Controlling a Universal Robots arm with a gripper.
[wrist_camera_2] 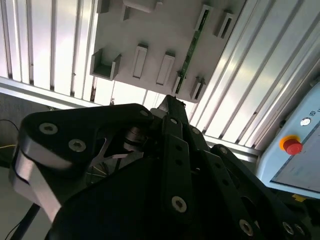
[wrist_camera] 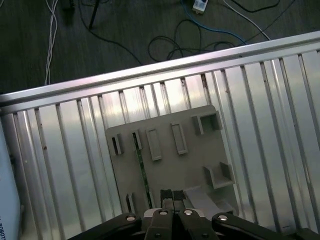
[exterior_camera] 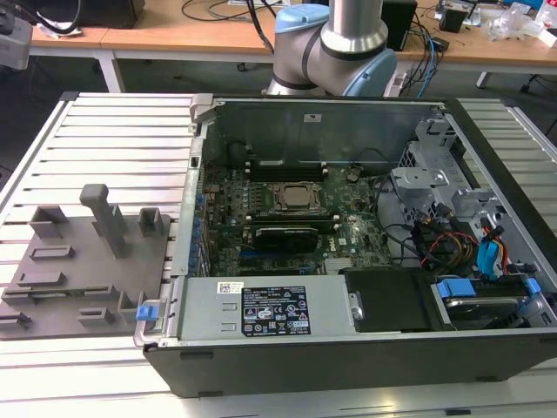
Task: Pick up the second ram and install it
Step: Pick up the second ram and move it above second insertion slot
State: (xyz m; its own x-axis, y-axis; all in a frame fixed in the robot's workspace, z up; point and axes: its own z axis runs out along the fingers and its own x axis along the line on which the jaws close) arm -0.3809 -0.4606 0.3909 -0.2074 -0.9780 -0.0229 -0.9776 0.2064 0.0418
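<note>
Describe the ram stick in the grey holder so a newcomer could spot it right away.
On the slatted metal table lies a grey holder plate with raised blocks and slots. In the first wrist view, the second ram stands on edge along it: a thin green strip, the only coloured thing among plain grey shapes.

Slatted metal table (exterior_camera: pixel 113 131), pale grey, ribs laid side by side and edged by a plain rail. Bright glare along its slats in the second wrist view, a softer sheen in the first wrist view. Beyond the table's far edge in the exterior view, a long wooden desk (exterior_camera: pixel 200 30) on white legs (exterior_camera: pixel 111 71), strewn with wires (exterior_camera: pixel 252 22). Past the table's rail, dark floor (wrist_camera: pixel 125 35) with loose cables (wrist_camera: pixel 210 37), black, white and blue. Just off the table's edge, a pale box (wrist_camera_2: pixel 305 170) with a red button (wrist_camera_2: pixel 292 145).
</note>
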